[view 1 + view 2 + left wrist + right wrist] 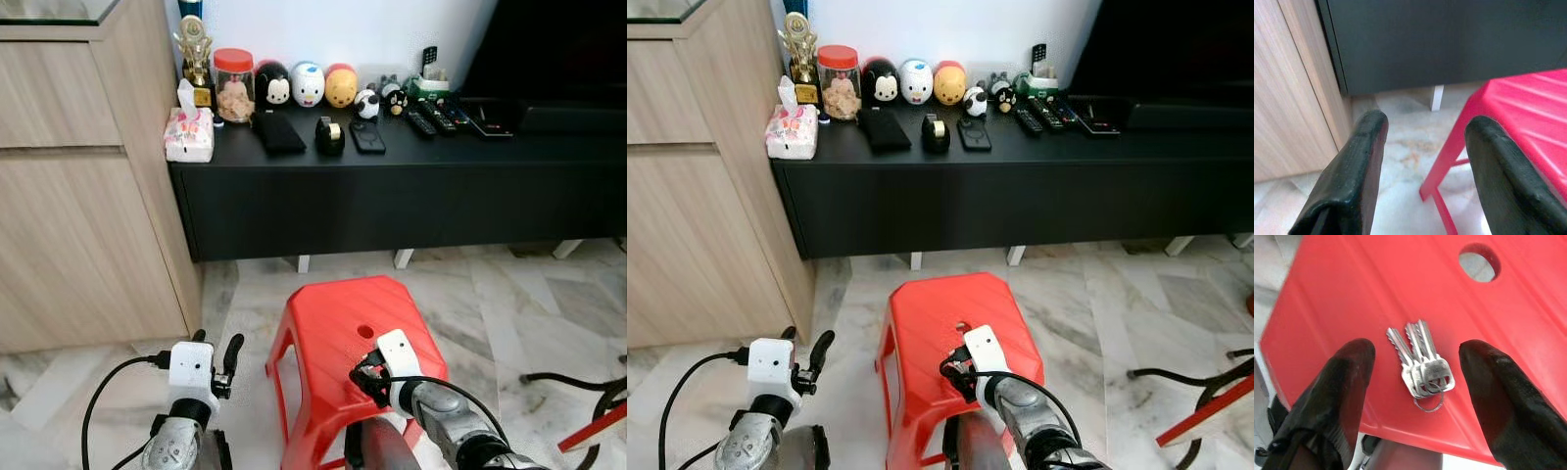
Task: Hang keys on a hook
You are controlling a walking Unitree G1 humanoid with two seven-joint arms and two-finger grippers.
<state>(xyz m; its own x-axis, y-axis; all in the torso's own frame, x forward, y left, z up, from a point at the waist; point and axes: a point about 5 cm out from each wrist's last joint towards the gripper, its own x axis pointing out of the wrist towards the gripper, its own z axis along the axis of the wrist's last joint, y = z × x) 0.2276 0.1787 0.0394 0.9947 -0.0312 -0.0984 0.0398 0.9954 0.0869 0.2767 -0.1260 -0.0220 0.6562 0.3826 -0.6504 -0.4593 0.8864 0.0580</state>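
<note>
Two silver arms rise from the bottom of the head camera's frame, the right one bent inward over the near edge of a red stool, the left one upright over bare marble floor beside it. Seen from the wrist, the right gripper hangs just above the stool's ribbed top with its black fingers spread wide, released, straddling a bunch of keys without touching them. Those keys (three silver blades on one small ring) lie flat near the stool's front edge, blades pointing to the left of a round hole in the seat. On the other side, the left gripper is likewise spread and holds nothing, its fingers framing the stool's near leg and open floor.

Ahead, a long black cabinet on short white feet runs along the wall, a wooden cupboard abutting its left end. Open floor lies between the stool and both. On the cabinet top stand a tissue box, a red-lidded jar, a trophy, round toy figures and remote controls.
</note>
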